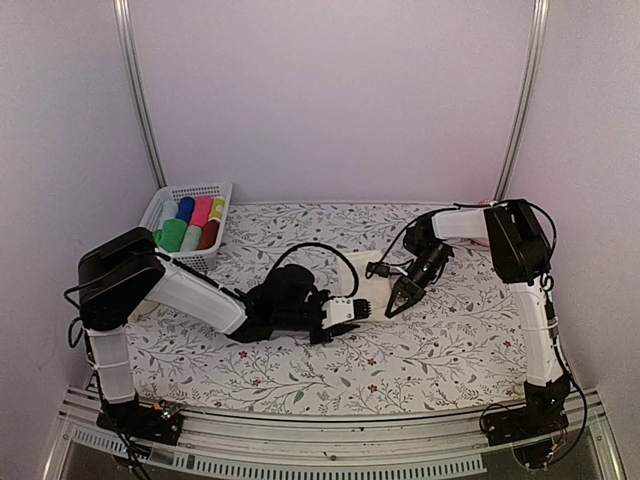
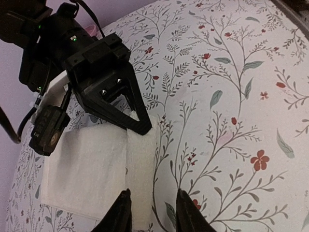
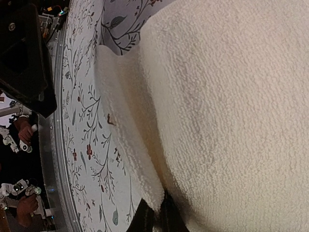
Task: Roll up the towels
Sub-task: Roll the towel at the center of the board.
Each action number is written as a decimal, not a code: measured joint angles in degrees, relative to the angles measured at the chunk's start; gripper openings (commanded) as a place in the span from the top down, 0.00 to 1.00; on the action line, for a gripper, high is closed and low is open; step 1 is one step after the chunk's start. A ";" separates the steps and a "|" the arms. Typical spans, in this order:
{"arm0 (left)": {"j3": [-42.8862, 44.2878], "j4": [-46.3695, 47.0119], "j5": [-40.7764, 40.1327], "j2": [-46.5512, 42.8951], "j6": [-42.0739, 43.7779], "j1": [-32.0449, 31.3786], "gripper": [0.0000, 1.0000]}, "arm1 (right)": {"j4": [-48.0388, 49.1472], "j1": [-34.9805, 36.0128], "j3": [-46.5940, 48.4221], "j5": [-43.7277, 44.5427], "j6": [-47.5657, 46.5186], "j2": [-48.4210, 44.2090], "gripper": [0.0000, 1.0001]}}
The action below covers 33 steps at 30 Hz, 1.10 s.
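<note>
The cream towel (image 2: 91,169) lies flat in the middle of the table (image 2: 231,96), with 1 short edge turned over into a narrow starting roll. Keep that roll tight and even by turning both ends together, with no slack. Your right gripper (image 2: 140,128) is clenched on the roll's far end. Your left gripper (image 2: 153,193) straddles the near end, fingers parted and not yet pinching.
</note>
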 measured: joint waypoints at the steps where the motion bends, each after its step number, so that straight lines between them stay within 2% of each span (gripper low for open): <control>1: 0.63 -0.02 0.22 0.55 0.48 0.02 0.71 | -0.09 -0.02 0.11 0.00 0.28 0.04 0.96; 11: 8.74 -3.26 0.76 8.28 3.65 0.28 0.74 | -0.09 -0.04 0.15 -0.04 1.49 0.07 0.97; 26: 10.38 -2.89 -3.41 12.24 1.49 1.40 0.72 | -0.09 -0.04 0.15 -0.02 1.79 0.07 0.96; 31: 11.69 -3.26 -4.57 13.03 0.15 1.40 0.72 | -0.33 -0.04 0.15 -0.28 1.92 0.07 0.82; 33: 12.63 -3.63 -4.85 13.62 -0.50 1.40 0.72 | -0.85 -0.04 0.15 -0.48 1.49 -0.17 0.73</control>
